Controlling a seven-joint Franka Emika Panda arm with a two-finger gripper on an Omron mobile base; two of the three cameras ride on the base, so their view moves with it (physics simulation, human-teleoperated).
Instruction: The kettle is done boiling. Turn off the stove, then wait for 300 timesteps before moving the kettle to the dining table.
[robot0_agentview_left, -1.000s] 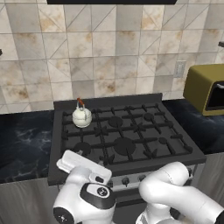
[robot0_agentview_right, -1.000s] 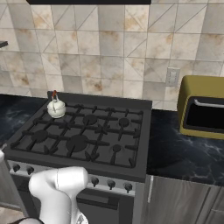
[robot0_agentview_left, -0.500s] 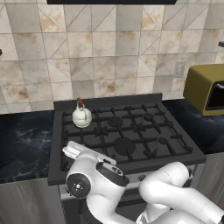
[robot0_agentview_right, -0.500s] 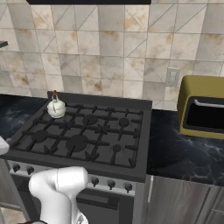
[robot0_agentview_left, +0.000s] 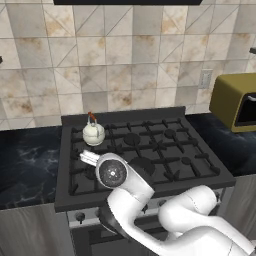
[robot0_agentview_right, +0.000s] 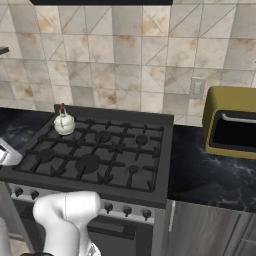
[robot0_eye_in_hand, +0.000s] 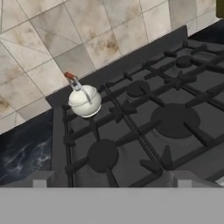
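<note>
Kettle (robot0_agentview_left: 93, 133) on stove (robot0_agentview_left: 150, 150) back-left grate; toaster oven (robot0_agentview_right: 231, 121) far right; gripper empty.

Olive-yellow toaster oven (robot0_agentview_right: 231, 122) sits on the black marble bench (robot0_agentview_right: 210, 175) at right, dark opening facing front. Beige tiled backsplash (robot0_agentview_left: 125, 55) behind, with a wall outlet (robot0_agentview_right: 197, 88) just left of the toaster oven.

Beige tiled wall (robot0_agentview_left: 125, 65), marble counters (robot0_agentview_right: 210, 172)

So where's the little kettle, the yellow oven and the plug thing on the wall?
kettle (robot0_eye_in_hand: 85, 101), hand view, on its round white body.
toaster oven (robot0_agentview_right: 231, 95), right base view, on its olive top.
wall outlet (robot0_agentview_right: 197, 87), right base view, on its plate.
</note>
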